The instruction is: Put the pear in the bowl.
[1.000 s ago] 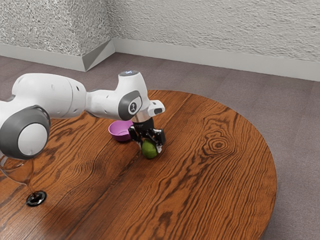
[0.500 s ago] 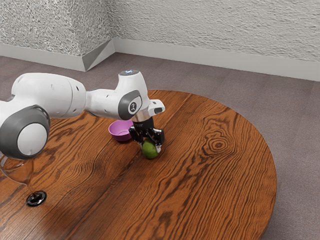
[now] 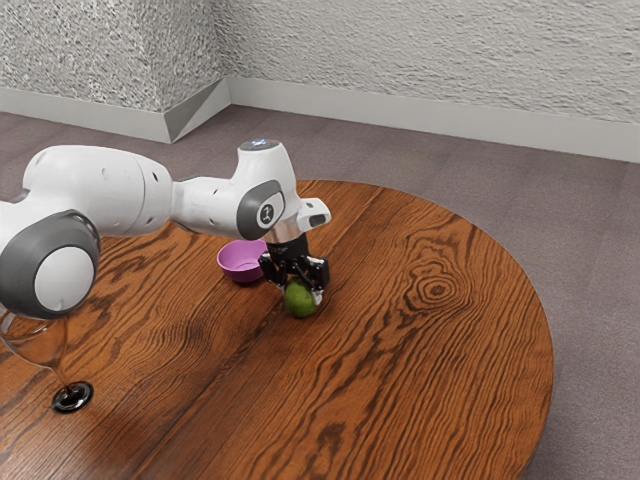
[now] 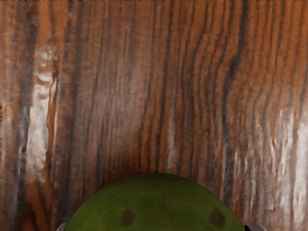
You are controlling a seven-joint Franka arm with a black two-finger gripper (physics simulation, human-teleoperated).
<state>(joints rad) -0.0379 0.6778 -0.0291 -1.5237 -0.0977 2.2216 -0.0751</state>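
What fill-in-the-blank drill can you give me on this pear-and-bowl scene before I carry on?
The pear held by my end effector is ____ in color.
From the pear, the bowl lies toward the exterior view's ____.
The tabletop is made of ____.
Missing words: green; left; wood.

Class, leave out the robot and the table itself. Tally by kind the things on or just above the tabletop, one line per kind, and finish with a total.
Pear, green: 1
Bowl, purple: 1
Stemmed glass, clear with a dark foot: 1
Total: 3
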